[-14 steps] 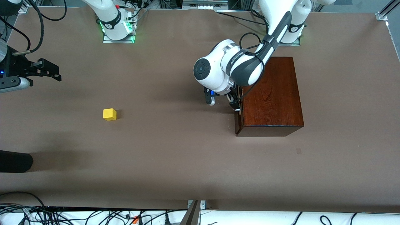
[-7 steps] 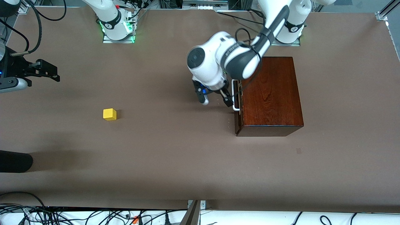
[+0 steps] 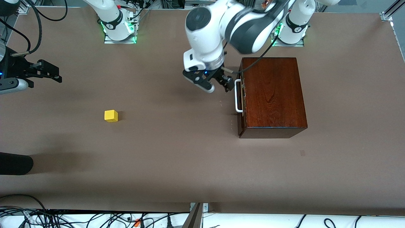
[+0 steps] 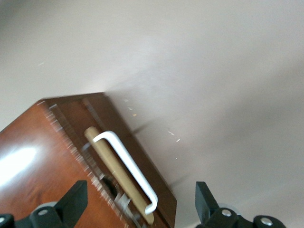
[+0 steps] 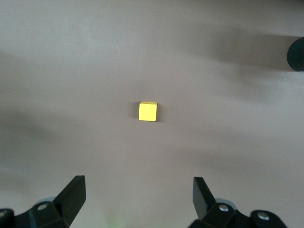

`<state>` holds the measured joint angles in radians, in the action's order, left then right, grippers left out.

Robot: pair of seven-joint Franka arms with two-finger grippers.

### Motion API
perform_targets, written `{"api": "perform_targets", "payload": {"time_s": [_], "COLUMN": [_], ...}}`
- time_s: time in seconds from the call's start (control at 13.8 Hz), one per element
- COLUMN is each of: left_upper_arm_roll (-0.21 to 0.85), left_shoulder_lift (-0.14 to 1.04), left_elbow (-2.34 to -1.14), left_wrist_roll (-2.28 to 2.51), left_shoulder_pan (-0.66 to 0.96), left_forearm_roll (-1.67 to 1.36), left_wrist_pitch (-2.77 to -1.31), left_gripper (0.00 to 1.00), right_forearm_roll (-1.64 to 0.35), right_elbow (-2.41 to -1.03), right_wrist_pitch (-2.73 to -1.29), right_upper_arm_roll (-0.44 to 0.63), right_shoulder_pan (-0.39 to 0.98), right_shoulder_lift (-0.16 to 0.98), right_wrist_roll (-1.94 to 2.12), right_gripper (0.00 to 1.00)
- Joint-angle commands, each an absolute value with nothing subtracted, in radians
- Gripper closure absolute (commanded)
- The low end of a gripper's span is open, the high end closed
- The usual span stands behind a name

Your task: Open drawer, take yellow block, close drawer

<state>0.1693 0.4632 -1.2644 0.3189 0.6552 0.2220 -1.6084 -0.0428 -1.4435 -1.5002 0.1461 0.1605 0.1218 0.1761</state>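
Observation:
The dark mahogany box (image 3: 273,95) stands toward the left arm's end of the table. Its drawer (image 3: 241,98) is pushed in, with the white U-shaped handle (image 3: 236,96) free. My left gripper (image 3: 218,87) is open and empty, raised over the table in front of the drawer. In the left wrist view the handle (image 4: 124,166) lies below the left gripper (image 4: 140,192), untouched. The yellow block (image 3: 111,116) sits on the open table toward the right arm's end. My right gripper (image 3: 57,73) is open and empty, up in the air, with the block (image 5: 147,111) in its wrist view beneath the gripper (image 5: 137,187).
A black rounded object (image 3: 14,163) juts in at the table's edge at the right arm's end, nearer the front camera than the block. Cables (image 3: 95,218) lie along the front edge. The brown table surface (image 3: 177,152) stretches between block and box.
My left gripper has left the drawer handle, risen and moved toward the robots' bases, baring the handle. The drawer, block and right gripper have stayed put.

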Motion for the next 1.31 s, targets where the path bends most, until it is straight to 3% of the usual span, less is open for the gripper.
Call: {"api": "perform_targets", "payload": {"time_s": [0.0,0.29,0.58,0.8,1.02,1.23], "left_upper_arm_roll": [0.161,0.172,0.161,0.125,-0.01,-0.026], "left_shoulder_lift": [0.367,0.275,0.209,0.163,0.109,0.057], "left_elbow": [-1.281,-1.289,-1.301,-1.348,-1.411,-1.486], "left_wrist_roll": [0.382,0.38,0.37,0.258,0.206,0.193], "left_shoulder_pan": [0.57,0.343,0.238,0.193,0.199,0.198], "left_forearm_roll": [0.141,0.063,0.049,0.049,-0.012,-0.009], "left_wrist_pitch": [-1.54,-1.52,-1.41,-1.397,-1.405,-1.46], "left_gripper": [0.0,0.0,0.0,0.0,0.0,0.0], "right_forearm_roll": [-0.06,-0.06,-0.06,-0.06,-0.06,-0.06], "right_elbow": [-1.411,-1.411,-1.411,-1.411,-1.411,-1.411], "right_wrist_pitch": [-1.476,-1.476,-1.476,-1.473,-1.471,-1.471], "right_upper_arm_roll": [0.143,0.144,0.141,0.141,0.141,0.141], "right_shoulder_pan": [0.153,0.153,0.153,0.153,0.153,0.153], "right_shoulder_lift": [0.135,0.135,0.133,0.132,0.132,0.132], "right_wrist_roll": [0.178,0.181,0.183,0.183,0.184,0.184], "right_gripper": [0.0,0.0,0.0,0.0,0.0,0.0]}}
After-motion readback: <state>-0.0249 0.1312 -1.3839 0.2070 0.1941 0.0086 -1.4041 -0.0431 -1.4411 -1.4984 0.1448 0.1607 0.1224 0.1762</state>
